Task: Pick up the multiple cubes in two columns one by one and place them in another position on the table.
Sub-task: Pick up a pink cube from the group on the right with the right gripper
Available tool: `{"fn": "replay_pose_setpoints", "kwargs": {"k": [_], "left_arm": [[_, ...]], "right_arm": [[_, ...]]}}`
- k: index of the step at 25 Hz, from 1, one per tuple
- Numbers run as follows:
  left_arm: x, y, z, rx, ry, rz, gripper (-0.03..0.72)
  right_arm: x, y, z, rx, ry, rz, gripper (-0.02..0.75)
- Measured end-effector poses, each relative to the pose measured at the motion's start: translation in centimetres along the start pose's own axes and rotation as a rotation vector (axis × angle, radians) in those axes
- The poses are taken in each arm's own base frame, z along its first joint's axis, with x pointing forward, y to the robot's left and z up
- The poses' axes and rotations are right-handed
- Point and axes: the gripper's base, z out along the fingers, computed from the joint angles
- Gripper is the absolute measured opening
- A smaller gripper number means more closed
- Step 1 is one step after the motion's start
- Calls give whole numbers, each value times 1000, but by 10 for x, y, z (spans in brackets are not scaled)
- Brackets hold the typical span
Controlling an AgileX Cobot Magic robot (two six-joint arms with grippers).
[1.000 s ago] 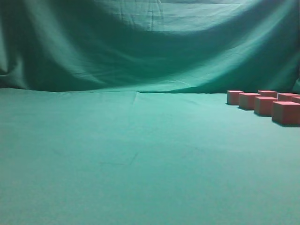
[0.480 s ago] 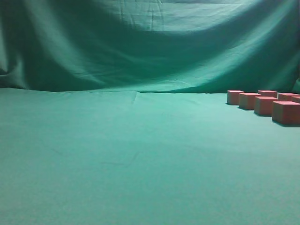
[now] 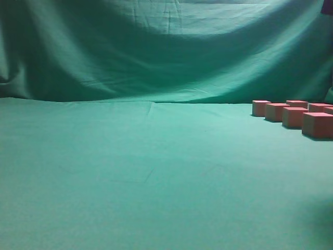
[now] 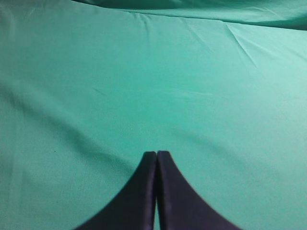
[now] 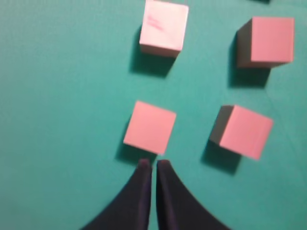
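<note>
Nothing on the desk [image 3: 130, 172] had shifted since a second earlier in the exterior view; only a dark shadow had crept into its lower right corner. The cubes [image 3: 317, 125] sat in two receding rows at that view's far right edge, against the green cloth backdrop [image 3: 166, 52]. My right hand [image 5: 149, 165] hung above them with its two dark fingers almost together, only a thin slit between the tips, holding nothing. Just beyond those tips lay one cube [image 5: 149, 127], with a second beside it [image 5: 242, 131] and two more farther on, all apart from each other. My left hand [image 4: 157, 155] was pressed fully closed and empty over bare wrinkled cloth.
</note>
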Motion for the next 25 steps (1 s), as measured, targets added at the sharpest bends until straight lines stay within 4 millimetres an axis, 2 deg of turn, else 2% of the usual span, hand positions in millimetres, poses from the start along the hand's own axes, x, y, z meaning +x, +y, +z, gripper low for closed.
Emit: {"fn": "replay_pose_setpoints", "kwargs": {"k": [2,7,9,12,13,25], "left_arm": [[0,0,0,0,0,0,0],[0,0,0,0,0,0,0],[0,0,0,0,0,0,0],[0,0,0,0,0,0,0],[0,0,0,0,0,0,0],[0,0,0,0,0,0,0]], "right_arm": [[-3,1,7,-2,0,0,143],[-5,2,17,-2,14,15,455],[-6,2,19,-3,7,43,512],[-6,2,25,-2,22,74,499],[-6,3,29,0,35,77,540],[-13,6,62,-11,26,78,524]]}}
